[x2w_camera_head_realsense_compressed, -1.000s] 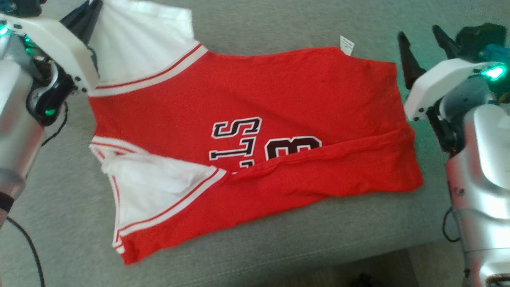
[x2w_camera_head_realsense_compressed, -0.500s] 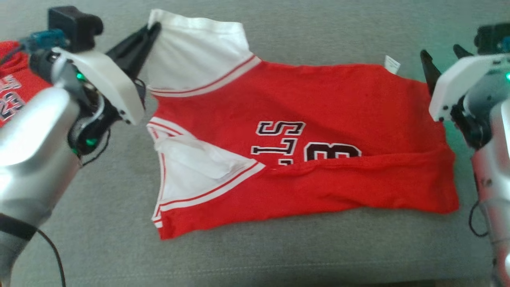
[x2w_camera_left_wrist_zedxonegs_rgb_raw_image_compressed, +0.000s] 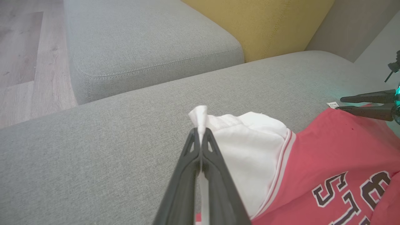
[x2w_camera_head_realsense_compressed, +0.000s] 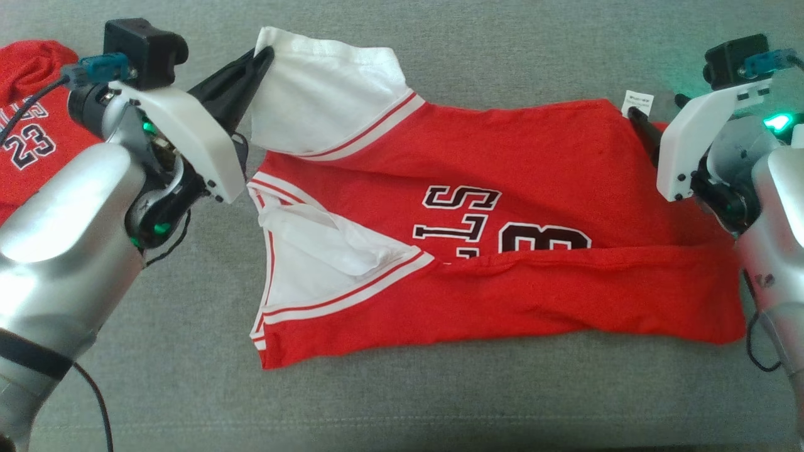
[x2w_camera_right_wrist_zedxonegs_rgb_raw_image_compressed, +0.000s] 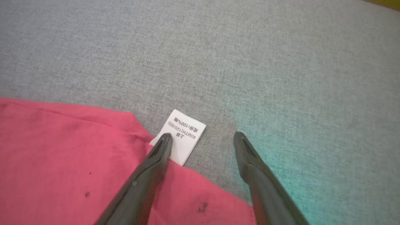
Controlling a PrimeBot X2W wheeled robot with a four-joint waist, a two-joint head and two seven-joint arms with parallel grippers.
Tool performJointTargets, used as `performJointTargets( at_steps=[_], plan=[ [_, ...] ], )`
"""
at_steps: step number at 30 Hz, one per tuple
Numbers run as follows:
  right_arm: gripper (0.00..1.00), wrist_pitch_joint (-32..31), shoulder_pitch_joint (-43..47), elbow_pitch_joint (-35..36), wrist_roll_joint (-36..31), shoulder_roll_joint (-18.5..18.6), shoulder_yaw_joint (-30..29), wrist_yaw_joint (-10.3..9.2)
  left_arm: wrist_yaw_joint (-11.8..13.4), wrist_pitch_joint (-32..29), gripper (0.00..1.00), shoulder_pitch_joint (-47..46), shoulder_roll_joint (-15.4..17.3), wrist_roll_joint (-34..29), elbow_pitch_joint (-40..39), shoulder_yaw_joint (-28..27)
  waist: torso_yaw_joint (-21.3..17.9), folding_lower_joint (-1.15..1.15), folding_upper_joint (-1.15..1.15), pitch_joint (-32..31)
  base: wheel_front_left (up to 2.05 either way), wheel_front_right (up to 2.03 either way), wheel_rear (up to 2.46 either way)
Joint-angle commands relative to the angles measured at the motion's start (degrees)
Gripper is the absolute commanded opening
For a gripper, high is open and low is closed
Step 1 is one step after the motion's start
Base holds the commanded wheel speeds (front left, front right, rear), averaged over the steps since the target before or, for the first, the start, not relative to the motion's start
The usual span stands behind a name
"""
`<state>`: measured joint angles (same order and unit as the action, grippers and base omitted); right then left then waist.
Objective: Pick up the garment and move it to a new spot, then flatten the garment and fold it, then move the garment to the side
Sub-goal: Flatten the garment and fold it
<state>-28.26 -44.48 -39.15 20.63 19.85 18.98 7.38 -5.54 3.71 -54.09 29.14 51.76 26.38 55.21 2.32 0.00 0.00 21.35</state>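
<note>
Your shirt [x2w_camera_head_realsense_compressed: 502, 251] lies on the sofa cushion [x2w_camera_head_realsense_compressed: 440, 395] with its long axis parallel to the cushion's front edge, sleeves toward the left end and hem toward the right. Your left gripper [x2w_camera_left_wrist_zedxonegs_rgb_raw_image_compressed: 200, 132] is clenched on the corner of the far white sleeve [x2w_camera_head_realsense_compressed: 326, 94]. Your right gripper [x2w_camera_right_wrist_zedxonegs_rgb_raw_image_compressed: 202, 136] is spread wide and holds nothing, one fingertip over the white label [x2w_camera_right_wrist_zedxonegs_rgb_raw_image_compressed: 184, 126], the other over bare cushion.
</note>
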Motion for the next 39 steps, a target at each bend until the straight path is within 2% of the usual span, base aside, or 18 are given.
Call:
performJointTargets(
  at_steps=[1,10,11,12,13,14,22,32,39],
  plan=[
    [1.0,-0.3,-1.1,1.3,1.0,1.0,1.6,0.11,0.1,0.7,0.0,-1.9,2.0,0.0,-0.5,-2.2,-0.3,0.0,0.0,-0.1,0.0,0.0,0.0],
    [1.0,1.4,-1.5,1.3,4.3,2.4,6.5,0.11,0.0,0.7,0.0,-2.3,1.9,0.0,0.4,-1.8,-0.7,0.0,0.0,0.3,0.0,0.0,0.0],
    [0.91,1.6,-1.6,1.3,4.7,2.5,7.1,0.11,0.0,0.7,0.0,-2.4,1.9,-0.1,0.5,-1.8,-0.7,0.0,0.0,0.4,0.0,0.0,0.0],
    [0.35,1.7,-1.7,1.3,5.0,2.7,7.8,0.11,0.0,0.8,0.0,-2.5,1.8,-0.1,0.5,-1.7,-0.6,0.0,0.0,0.4,0.0,0.0,0.0],
    [0.35,1.7,-1.7,1.3,5.0,2.7,7.8,0.11,0.0,0.8,0.0,-2.5,1.8,-0.1,0.5,-1.7,-0.6,0.0,0.0,0.4,0.0,0.0,0.0],
    [0.0,1.9,-1.8,1.5,5.3,2.9,8.7,0.11,-0.1,0.8,0.0,-2.6,1.7,-0.1,0.6,-1.7,-0.5,0.0,0.0,0.5,0.0,0.0,0.0],
    [0.0,4.9,-3.3,0.0,6.1,5.2,12.3,0.11,-0.2,1.2,0.0,-2.6,1.4,0.0,1.3,-1.4,0.0,0.0,0.0,0.3,0.0,0.0,0.0],
    [0.0,13.4,-6.6,-6.1,0.2,4.6,9.0,0.11,-0.2,1.8,0.0,-1.9,1.1,0.4,3.0,-1.1,-0.3,0.0,0.0,-1.3,0.0,0.0,0.0],
    [0.0,22.5,-8.2,-8.2,-6.1,3.7,7.1,0.11,0.5,3.3,0.0,-1.7,0.5,0.9,4.4,-1.7,-0.5,0.0,0.0,-2.2,0.0,0.0,0.0]
  ],
)
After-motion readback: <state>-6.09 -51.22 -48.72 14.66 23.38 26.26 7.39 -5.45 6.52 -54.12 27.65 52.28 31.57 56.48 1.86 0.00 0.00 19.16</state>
